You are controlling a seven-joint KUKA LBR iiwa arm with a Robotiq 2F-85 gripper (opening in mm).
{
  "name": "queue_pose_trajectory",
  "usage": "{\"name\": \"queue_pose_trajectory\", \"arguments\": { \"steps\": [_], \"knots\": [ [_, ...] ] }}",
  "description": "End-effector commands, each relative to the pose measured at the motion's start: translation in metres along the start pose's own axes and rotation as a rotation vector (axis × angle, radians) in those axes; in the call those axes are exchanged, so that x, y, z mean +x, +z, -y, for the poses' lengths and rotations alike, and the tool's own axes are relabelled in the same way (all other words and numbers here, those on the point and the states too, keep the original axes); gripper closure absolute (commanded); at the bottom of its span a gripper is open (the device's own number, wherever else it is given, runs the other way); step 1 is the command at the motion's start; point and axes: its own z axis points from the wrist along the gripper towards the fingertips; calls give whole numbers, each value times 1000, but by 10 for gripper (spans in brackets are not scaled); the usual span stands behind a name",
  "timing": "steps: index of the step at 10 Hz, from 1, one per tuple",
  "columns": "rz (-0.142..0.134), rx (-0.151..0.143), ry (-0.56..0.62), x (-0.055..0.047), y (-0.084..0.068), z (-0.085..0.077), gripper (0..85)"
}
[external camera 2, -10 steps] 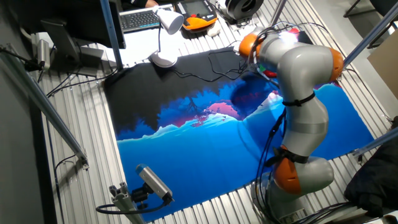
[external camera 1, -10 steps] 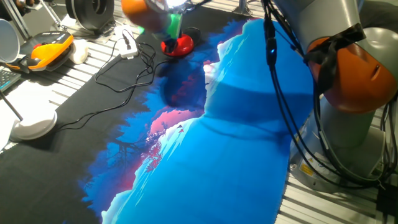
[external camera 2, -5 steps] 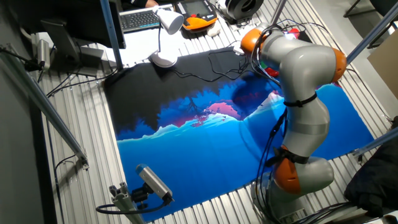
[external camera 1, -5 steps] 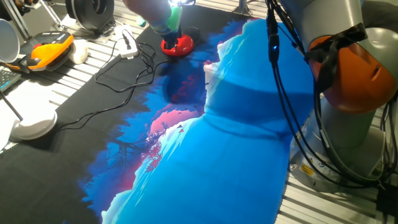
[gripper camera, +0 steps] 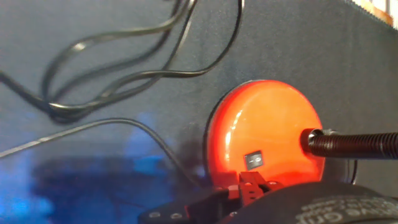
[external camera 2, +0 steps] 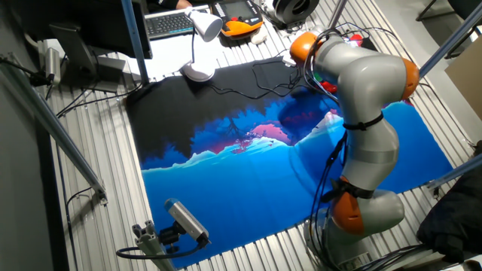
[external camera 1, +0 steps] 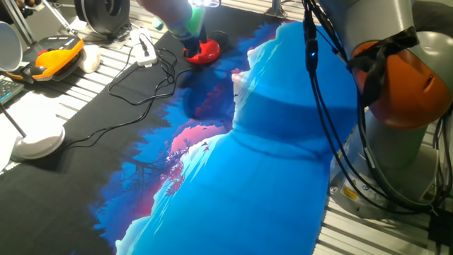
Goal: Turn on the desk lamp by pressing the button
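In the hand view the dark two-finger gripper [gripper camera: 249, 186] sits low at the frame's bottom edge, just at the near rim of the small desk lamp's glossy red domed base [gripper camera: 264, 134]; its fingers are closed. The small grey button [gripper camera: 252, 160] lies just beyond the fingertips, left of the thin dark stem [gripper camera: 351, 145], so the press should probably come straight down onto it, clear of that stem. Beyond, loose black cables [gripper camera: 124, 74] trail over the dark far end of the printed blue mat [external camera 1: 283, 163], where the lamp stands.

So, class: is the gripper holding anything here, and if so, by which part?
Nothing is held. The gripper sits just above the lamp's red base, near its small button.
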Motion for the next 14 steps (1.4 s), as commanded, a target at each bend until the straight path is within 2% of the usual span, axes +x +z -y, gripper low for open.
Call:
{"name": "queue_pose_trajectory", "arguments": {
  "steps": [1, 3, 4, 6, 9, 11, 13, 14],
  "knots": [
    [-2, -46, 29, 1, -4, -6, 850],
    [-18, -57, 52, 6, -14, -20, 850],
    [-27, -99, 71, 8, -20, -25, 850],
    [-41, -152, 101, 10, -28, -32, 850],
    [-55, -165, 139, 14, -40, -45, 850],
    [-59, -207, 159, 15, -40, -46, 850],
    [-68, -228, 173, 18, -44, -53, 850],
    [-74, -253, 186, 21, -46, -57, 850]
  ]
}}
